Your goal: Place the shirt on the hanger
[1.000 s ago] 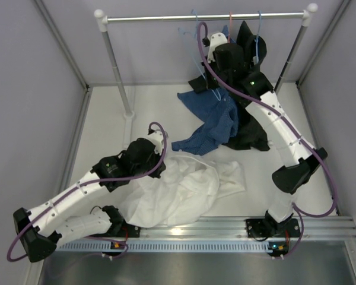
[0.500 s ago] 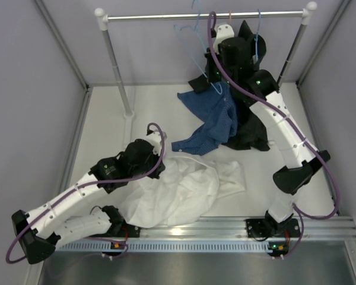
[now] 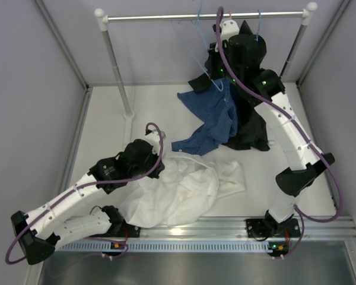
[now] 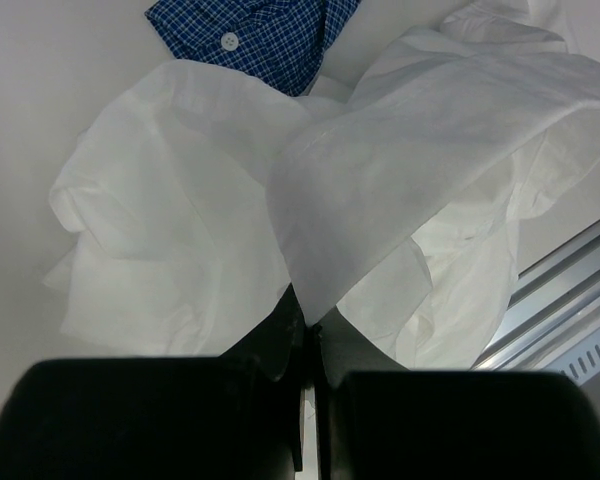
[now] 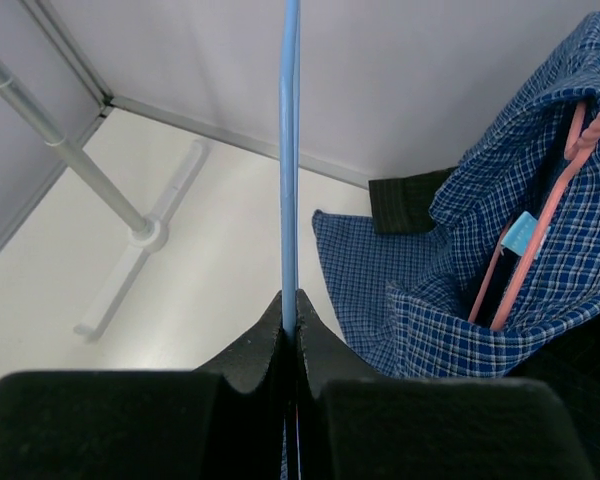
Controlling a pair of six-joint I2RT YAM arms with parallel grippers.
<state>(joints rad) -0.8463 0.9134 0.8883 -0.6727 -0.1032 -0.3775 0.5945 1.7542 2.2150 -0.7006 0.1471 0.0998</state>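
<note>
Overview of the pick-up stage, both items gripped and not yet joined.

Top view: shirt [image 3: 184, 190] lies crumpled at the near edge of the counter [image 3: 107, 130], between the two arm bases. The left hand [image 3: 156, 168] is raised above its left part. At the far edge, the right hand [image 3: 213, 62] is raised beside the rail [image 3: 160, 17], at the hanger [image 3: 193, 47]. Whether the hook sits on the rail cannot be told. A checked shirt [image 3: 213, 119] and a black garment [image 3: 249, 127] lie below.

Left wrist view: left hand [image 4: 306, 322] is fully closed, pinching a fold of the shirt [image 4: 180, 200]. The cloth rises from the jaws in a loose sheet; no collar can be seen at the grip.

Right wrist view: right hand [image 5: 290, 308] is fully closed on the hanger [image 5: 290, 150], whose wire stands upright between the jaws. The checked shirt [image 5: 480, 260], draped on a red hanger [image 5: 540, 225], hangs just beside it.

Next move, as judged: the hanger must come clear of the rail and the neighbouring garments and travel toward the near edge. The left hand must meanwhile lift the cloth so that a shoulder or neck opening is offered to one wire end.
</note>
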